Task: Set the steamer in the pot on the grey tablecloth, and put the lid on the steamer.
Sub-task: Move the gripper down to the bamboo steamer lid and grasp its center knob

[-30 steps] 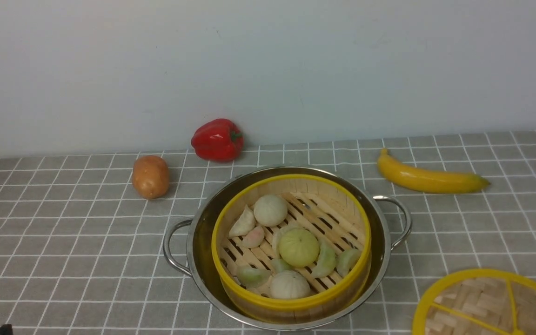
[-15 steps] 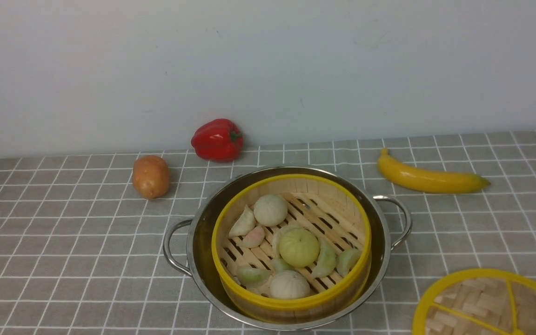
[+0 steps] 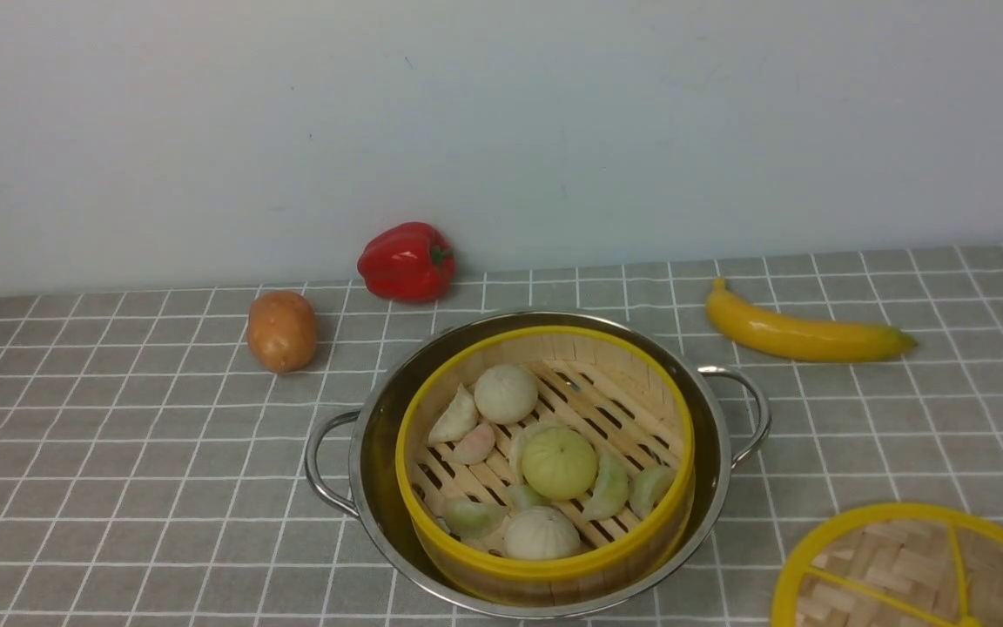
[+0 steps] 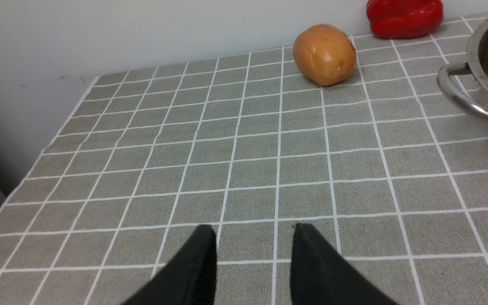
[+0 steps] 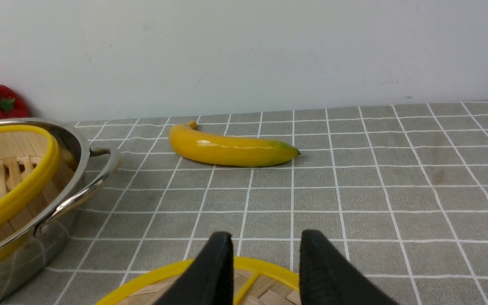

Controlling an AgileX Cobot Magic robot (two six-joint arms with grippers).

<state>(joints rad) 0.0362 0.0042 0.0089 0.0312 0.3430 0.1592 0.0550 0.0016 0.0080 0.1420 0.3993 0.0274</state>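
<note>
the pot (image 3: 377, 461) stood on the grey tablecloth (image 3: 118, 453), whose thin white lines marked the whole surface into small squares and ran slightly wavy in places. behind the pot the cloth ended at a plain pale wall (image 3: 501, 131) with a few faint marks, and far to the pot's left its edge ran along the side of the table. the steamer (image 3: 545, 568) sat inside the pot, its yellow rim rising a little above the steel rim, with a band of bare steel showing on the pot's left side. pale buns and dumplings (image 3: 559, 461) lay on its slatted floor, uncovered. the lid (image 3: 893, 566) lay flat on the cloth at the pot's near right, apart from it and partly cut off in the front view. a red pepper (image 3: 406, 261) rested behind the pot by the wall, a potato (image 3: 281, 331) behind and left of the pot, and a banana (image 3: 802, 335) behind and right of it. the left gripper (image 4: 253, 228) hung over bare cloth on the pot's left, its jaws parted with nothing between them. the right gripper (image 5: 266, 234) was over the lid's rim on the pot's right, its jaws spread and empty; it did not touch the lid.
</note>
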